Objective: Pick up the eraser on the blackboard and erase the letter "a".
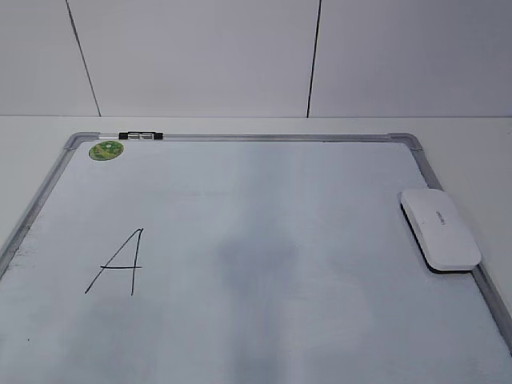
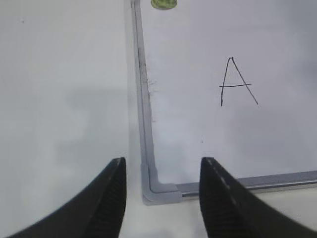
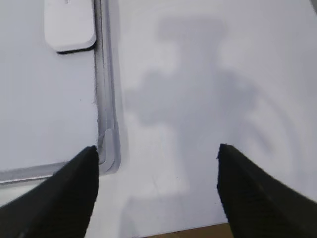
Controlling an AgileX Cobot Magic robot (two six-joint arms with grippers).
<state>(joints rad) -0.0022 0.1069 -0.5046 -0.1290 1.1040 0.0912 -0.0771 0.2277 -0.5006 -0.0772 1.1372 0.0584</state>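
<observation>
The eraser [image 1: 440,229], a flat white block with a dark underside, lies at the right edge of the blackboard [image 1: 264,138], partly over its frame. It also shows at the top left of the right wrist view [image 3: 69,25]. No lowercase cursive "a" shows in any view. An angular capital "A" [image 1: 120,262] is drawn at the board's left, also seen in the left wrist view [image 2: 237,82]. My left gripper [image 2: 162,171] is open and empty above the board's near left corner. My right gripper [image 3: 157,153] is open and empty over the table, right of the board's near right corner. Neither gripper shows in the exterior view.
A green round sticker [image 1: 106,150] sits in the board's far left corner. A small black and white clip [image 1: 140,136] is on the far frame. White table surrounds the board, with a white wall behind. The table's near edge shows in the right wrist view [image 3: 198,232].
</observation>
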